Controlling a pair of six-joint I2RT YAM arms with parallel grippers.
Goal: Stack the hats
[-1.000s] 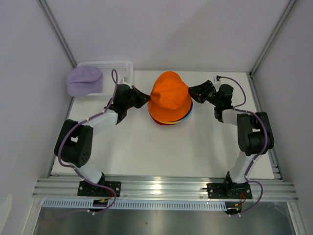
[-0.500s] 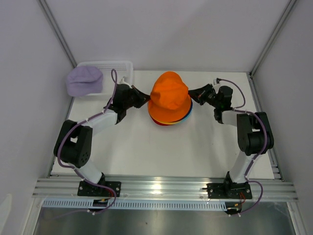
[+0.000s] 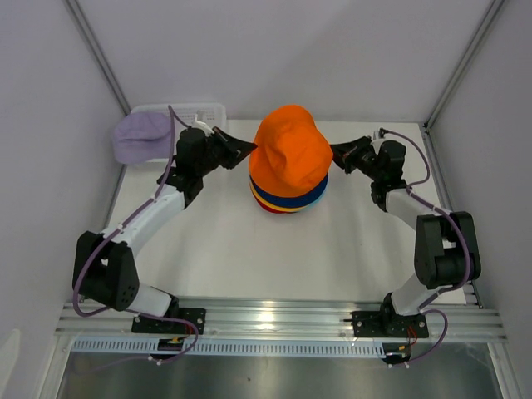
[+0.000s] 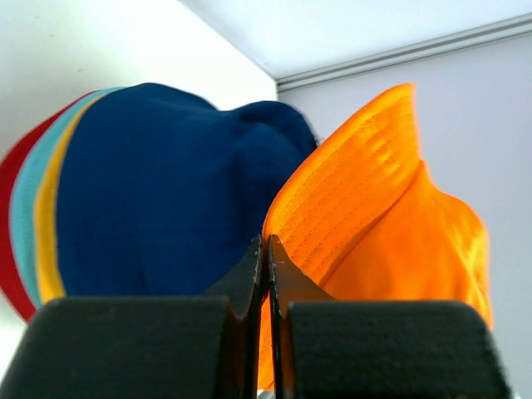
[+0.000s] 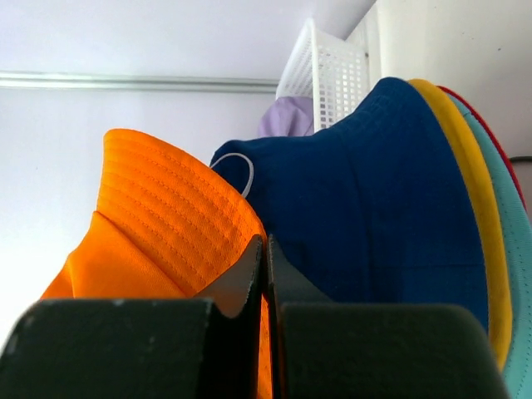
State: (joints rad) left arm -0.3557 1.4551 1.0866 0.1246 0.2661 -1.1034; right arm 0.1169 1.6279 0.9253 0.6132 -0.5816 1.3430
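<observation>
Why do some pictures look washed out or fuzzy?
Top view: even light, with just one bright glare patch on the metal rail. Left wrist view: the left pincer is dark and soft-edged up close, while the stitching on the orange hat is crisp. Right wrist view: the white basket nearly bleaches into the bright background.

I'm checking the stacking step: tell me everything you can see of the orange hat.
The orange hat is a soft bucket hat of stitched fabric, crown up, uppermost, over the navy hat. Its brim slopes down at both sides, where the left gripper and right gripper are shut on its edge.
</observation>
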